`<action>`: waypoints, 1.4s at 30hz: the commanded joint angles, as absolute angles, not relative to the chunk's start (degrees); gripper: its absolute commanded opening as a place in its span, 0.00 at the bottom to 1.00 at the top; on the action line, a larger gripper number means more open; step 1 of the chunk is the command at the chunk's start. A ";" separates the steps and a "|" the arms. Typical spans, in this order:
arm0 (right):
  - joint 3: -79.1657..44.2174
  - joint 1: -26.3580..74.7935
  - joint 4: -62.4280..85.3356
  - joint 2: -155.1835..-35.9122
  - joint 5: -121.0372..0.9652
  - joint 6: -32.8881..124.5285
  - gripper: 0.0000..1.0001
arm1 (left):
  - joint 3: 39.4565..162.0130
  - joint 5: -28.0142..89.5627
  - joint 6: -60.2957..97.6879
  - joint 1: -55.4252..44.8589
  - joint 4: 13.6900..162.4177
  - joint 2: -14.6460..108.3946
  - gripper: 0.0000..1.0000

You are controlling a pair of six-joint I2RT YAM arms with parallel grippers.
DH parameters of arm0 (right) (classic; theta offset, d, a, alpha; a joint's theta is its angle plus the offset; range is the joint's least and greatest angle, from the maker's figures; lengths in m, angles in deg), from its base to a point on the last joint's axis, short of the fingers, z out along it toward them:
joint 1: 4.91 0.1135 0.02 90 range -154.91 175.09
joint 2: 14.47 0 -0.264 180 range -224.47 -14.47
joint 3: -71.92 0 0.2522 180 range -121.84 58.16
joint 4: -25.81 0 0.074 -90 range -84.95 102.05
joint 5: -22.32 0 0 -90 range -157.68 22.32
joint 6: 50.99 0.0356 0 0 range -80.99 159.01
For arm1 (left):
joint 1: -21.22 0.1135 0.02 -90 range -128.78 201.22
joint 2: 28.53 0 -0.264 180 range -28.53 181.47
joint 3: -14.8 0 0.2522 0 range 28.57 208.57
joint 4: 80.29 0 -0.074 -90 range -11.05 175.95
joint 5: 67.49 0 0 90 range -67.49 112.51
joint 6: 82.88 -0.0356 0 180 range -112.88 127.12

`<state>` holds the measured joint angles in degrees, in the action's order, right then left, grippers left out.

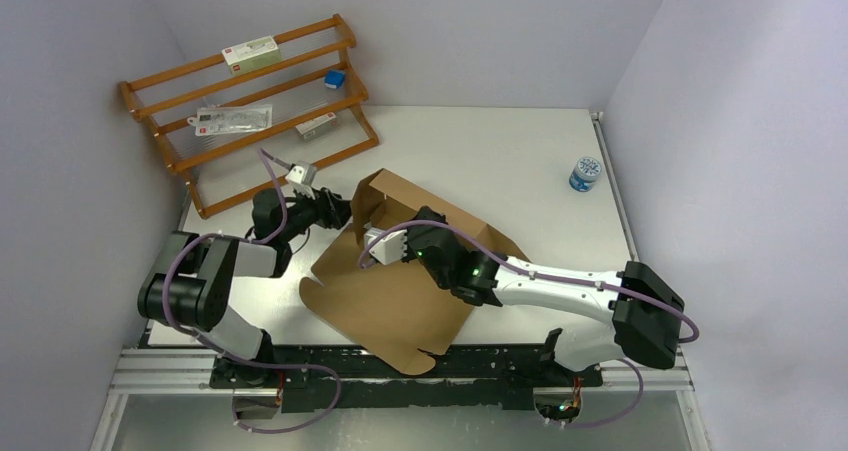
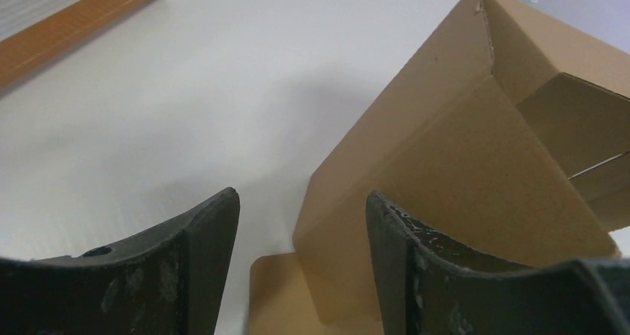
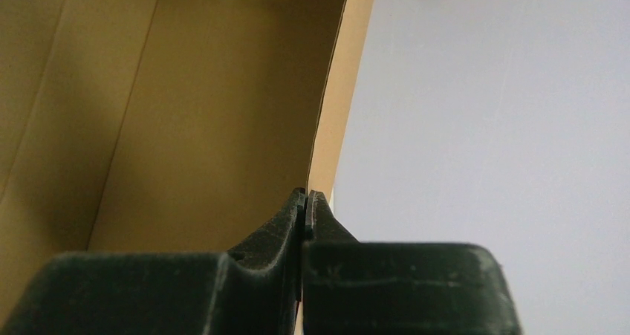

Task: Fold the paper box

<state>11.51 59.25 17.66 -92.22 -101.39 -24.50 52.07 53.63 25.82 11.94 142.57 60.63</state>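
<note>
1. The white worktop (image 1: 500, 161) fills the middle of the top view, with pale walls on three sides.
2. The paper box (image 1: 390, 306), plain brown cardboard, lies at the centre of the top view. A wide flat sheet spreads toward the lower edge of the frame. At its upper end, walls already stand up around a shallow tray.
3. A wooden rack (image 1: 185, 69) leans in the upper left of the top view. It holds a few small packets and a blue cube (image 1: 335, 78).
4. The right arm (image 1: 570, 286) reaches from the lower right toward the centre, passing over the flat sheet. The left arm (image 1: 200, 281) bends in from the lower left.
5. The right claw (image 1: 372, 249) sits inside the raised part of the box, close against an upright wall. In the right wrist view its fingers (image 3: 306, 195) are pressed together. The wall's edge runs straight down into the seam between them, so it appears pinched. The box's inner face fills the left half of that view.
6. The left claw (image 1: 338, 211) hangs just outside the box's left wall, left of centre in the top view. In the left wrist view the claw (image 2: 301, 201) stands open with nothing between its fingers. The box's outer corner rises a little beyond the tips, toward the right of that frame.
7. A small jar (image 1: 585, 173) with a blue-and-white lid stands alone at the right of the top view, well apart from the box.
</note>
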 commanded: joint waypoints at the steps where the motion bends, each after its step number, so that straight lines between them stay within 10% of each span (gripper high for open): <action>1: 10.98 60.29 10.66 -93.71 -100.23 -24.87 0.00 | 52.91 60.10 24.54 10.33 147.96 61.72 0.68; 42: 7.26 60.90 2.17 -95.35 -94.60 -21.96 0.00 | 55.29 42.56 21.18 -0.39 177.36 80.65 0.49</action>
<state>7.35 60.08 9.61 -93.75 -100.41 -23.36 55.09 48.36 21.20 -0.11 168.41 78.36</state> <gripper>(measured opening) 0.016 0.502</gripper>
